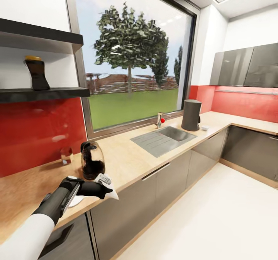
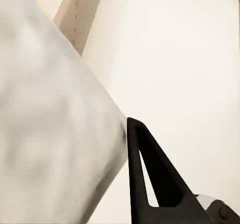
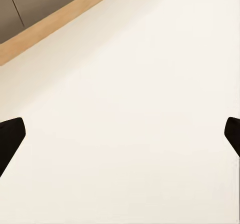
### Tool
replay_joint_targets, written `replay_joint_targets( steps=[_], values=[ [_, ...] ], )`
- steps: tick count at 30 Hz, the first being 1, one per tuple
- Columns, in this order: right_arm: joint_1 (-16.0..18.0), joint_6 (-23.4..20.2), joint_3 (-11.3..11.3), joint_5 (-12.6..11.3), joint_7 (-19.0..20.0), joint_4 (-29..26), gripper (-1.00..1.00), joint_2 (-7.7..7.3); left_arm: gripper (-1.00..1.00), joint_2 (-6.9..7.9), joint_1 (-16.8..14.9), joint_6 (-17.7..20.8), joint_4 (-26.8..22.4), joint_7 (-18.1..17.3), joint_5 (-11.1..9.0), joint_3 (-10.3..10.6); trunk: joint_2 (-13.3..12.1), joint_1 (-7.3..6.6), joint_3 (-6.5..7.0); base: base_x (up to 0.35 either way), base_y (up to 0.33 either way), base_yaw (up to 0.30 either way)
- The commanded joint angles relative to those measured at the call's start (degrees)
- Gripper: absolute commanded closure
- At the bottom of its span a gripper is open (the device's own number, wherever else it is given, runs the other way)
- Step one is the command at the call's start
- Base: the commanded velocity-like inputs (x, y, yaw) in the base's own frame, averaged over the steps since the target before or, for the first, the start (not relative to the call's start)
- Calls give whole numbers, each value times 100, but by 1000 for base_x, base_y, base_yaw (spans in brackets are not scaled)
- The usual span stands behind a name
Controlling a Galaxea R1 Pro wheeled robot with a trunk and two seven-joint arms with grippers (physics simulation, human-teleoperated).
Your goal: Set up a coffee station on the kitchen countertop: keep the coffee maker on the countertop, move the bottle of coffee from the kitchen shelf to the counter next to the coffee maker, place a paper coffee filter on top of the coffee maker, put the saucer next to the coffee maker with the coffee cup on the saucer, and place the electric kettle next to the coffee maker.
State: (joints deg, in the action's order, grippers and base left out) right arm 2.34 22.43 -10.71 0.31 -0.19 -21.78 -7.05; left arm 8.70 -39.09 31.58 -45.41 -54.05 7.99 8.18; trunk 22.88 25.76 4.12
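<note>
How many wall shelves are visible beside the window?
2: an upper shelf and a lower shelf holding the coffee bottle, both left of the window. More may lie outside the frame.

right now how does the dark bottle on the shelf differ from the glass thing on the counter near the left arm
The bottle stands on the wall shelf; the electric kettle stands on the countertop. The bottle is opaque black with a yellow cap; the electric kettle is clear, rounded glass with a dark inside. Both stand upright.
</note>
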Motion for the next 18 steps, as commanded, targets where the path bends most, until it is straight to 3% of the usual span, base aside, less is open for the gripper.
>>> replay_joint_targets(
  steps=[1, 7, 10, 14, 16, 18],
  values=[
    [3, 18, -10, 4, -3, 7, -100, 1, 100, -42, 3, -12, -10, 80, 62, 7, 4, 2, 3, -4, -5, -209],
    [3, 17, -10, 11, -6, 7, -100, 1, 100, -487, 29, -64, 46, 902, 55, 22, 4, 2, 34, -1, -1, -209],
    [3, 16, -10, 11, -7, 7, -100, 1, 100, -765, 200, -348, 70, 1182, 59, 31, 4, 2, 50, 0, 0, -209],
    [3, 16, -10, 8, -7, 7, -100, 1, 100, -843, 672, -800, 91, 1264, 69, 27, 4, 2, 71, 0, 0, -209],
    [3, 16, -10, 10, -7, 7, -100, 6, 100, -847, 1027, -1294, 248, 1297, 75, 26, 4, 2, 81, 0, 0, -209],
    [3, 17, -10, 10, -7, 7, -100, 8, 100, -848, 1190, -1644, 453, 1310, 73, 29, 4, 2, 92, 0, 0, -209]
  ],
)
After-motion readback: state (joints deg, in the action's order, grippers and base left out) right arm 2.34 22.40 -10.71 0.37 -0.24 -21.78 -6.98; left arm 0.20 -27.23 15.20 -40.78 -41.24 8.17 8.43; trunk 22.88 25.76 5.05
